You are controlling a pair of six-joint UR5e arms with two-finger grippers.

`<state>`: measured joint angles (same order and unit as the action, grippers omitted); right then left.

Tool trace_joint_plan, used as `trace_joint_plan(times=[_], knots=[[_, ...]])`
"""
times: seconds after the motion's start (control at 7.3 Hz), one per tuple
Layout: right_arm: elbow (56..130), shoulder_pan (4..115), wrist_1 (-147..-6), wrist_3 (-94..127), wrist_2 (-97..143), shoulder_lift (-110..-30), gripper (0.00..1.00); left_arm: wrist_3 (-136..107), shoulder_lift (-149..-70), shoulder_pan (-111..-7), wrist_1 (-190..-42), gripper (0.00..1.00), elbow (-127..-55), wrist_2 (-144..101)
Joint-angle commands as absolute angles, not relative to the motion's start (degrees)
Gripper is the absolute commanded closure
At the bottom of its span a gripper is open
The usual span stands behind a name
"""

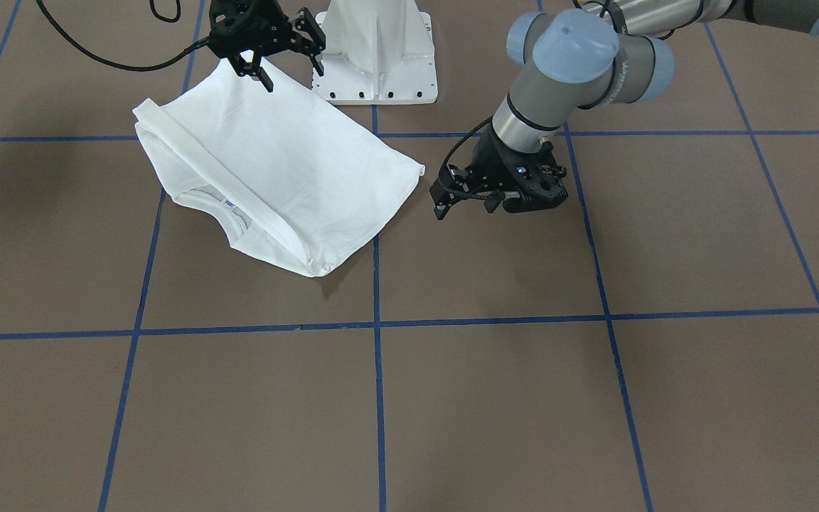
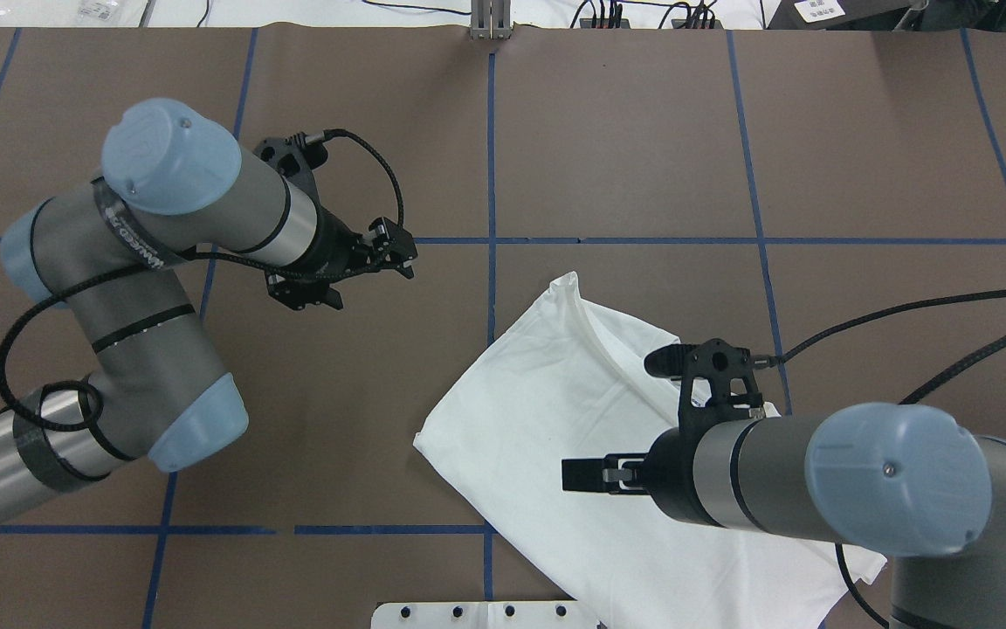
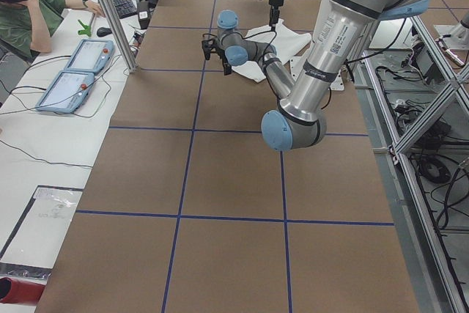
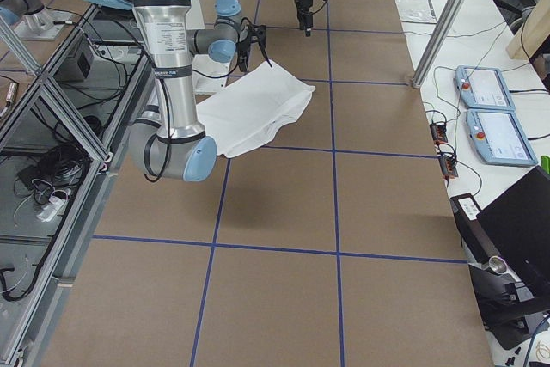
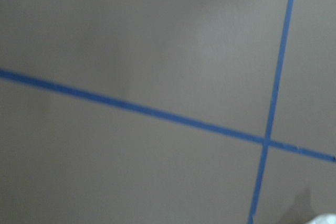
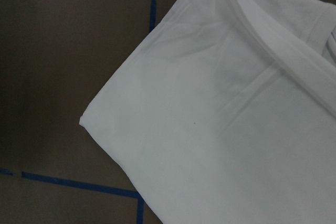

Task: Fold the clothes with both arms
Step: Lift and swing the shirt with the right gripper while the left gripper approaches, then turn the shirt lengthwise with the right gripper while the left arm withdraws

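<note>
Right gripper (image 1: 292,71) sits closest in, just beside the white base (image 1: 377,50), jaws spread wide and nothing in them. It hangs over the near corner of the shirt (image 1: 288,163); the fingertips are well clear of the cloth. Shirt is folded into a rough rectangle, plain white side up. It's lying skewed on the brown table (image 1: 523,398) over on the robot's right side, with one corner poking across the middle blue line (image 1: 379,398). Neck opening and its little label (image 1: 228,205) are on the edge away from the robot. Right wrist cam is white cloth plus a good stretch of brown table with blue lines.

Further out, on the other side of that line, left gripper (image 1: 466,206) is well above bare table. It's near the shirt's side corner but apart from it, also open and empty. Its wrist cam is just blurry table, two blue lines crossing, and a sliver of white in the bottom corner. Way across, a person (image 3: 22,12) sits at a white desk (image 3: 29,130).
</note>
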<state>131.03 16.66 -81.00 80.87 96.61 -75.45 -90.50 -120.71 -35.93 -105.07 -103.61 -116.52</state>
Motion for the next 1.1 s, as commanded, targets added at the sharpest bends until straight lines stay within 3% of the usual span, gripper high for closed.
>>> trace_joint_plan(times=[0.0,0.41,0.96], knots=[[130.87,21.96,-80.86,80.77,97.12,-73.48,0.00,-104.26,-120.06,-26.85,-104.33,0.01,-105.82,-115.50],[130.96,23.02,-80.60,80.77,97.82,-73.48,0.00,-106.79,-122.07,-22.32,-105.20,0.01,-98.11,-109.69],[130.87,26.37,-80.42,80.77,101.34,-73.48,0.00,-106.70,-122.26,-20.57,-105.29,0.09,-97.74,-109.69]])
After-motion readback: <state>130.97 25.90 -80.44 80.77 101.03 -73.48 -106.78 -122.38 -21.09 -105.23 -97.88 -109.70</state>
